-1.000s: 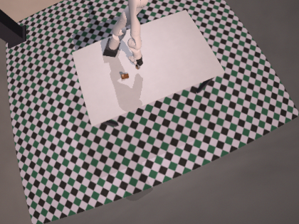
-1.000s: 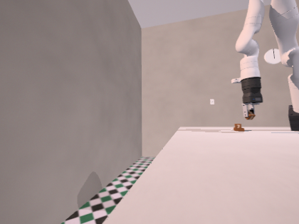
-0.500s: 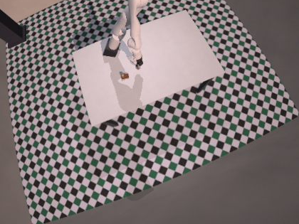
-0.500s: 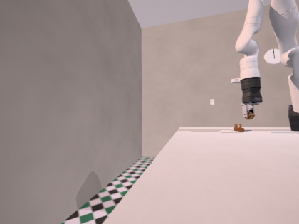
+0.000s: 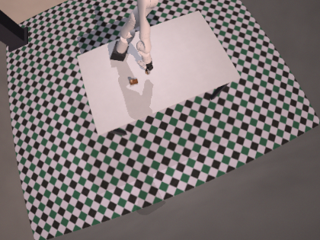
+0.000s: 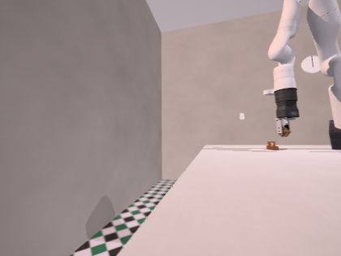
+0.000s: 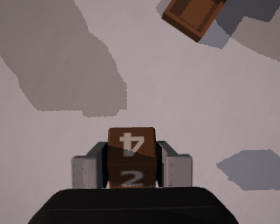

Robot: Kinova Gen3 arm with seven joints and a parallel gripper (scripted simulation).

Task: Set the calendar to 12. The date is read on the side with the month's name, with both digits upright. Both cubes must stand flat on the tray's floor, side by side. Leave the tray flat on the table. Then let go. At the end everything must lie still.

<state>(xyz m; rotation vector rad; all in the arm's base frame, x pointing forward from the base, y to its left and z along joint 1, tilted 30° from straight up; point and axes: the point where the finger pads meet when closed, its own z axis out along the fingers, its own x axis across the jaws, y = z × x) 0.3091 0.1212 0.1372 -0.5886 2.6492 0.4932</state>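
One cube [image 5: 147, 72] [image 6: 284, 133] [image 7: 131, 142] hangs above the white table [image 5: 183, 49] [image 6: 243, 194] [image 7: 210, 90], pinched in the gripper [image 5: 148, 68] [image 6: 283, 128] [image 7: 132, 157].

The two fingers press on opposite sides of the cube, which shows a pale 4 (upside down in the wrist view) and, on the adjoining face nearer the gripper's dark body, a 2. Near it, well below the fingertips, the brown tray [image 5: 135, 81] [image 6: 275, 148] [image 7: 182, 28] sits on the tabletop; a block [image 6: 271, 144] with a pale mark, too small to read, rises there in the exterior view. The wrist view catches only part of the tray, at its upper edge. The held cube is outside the tray, and the date stands incomplete.
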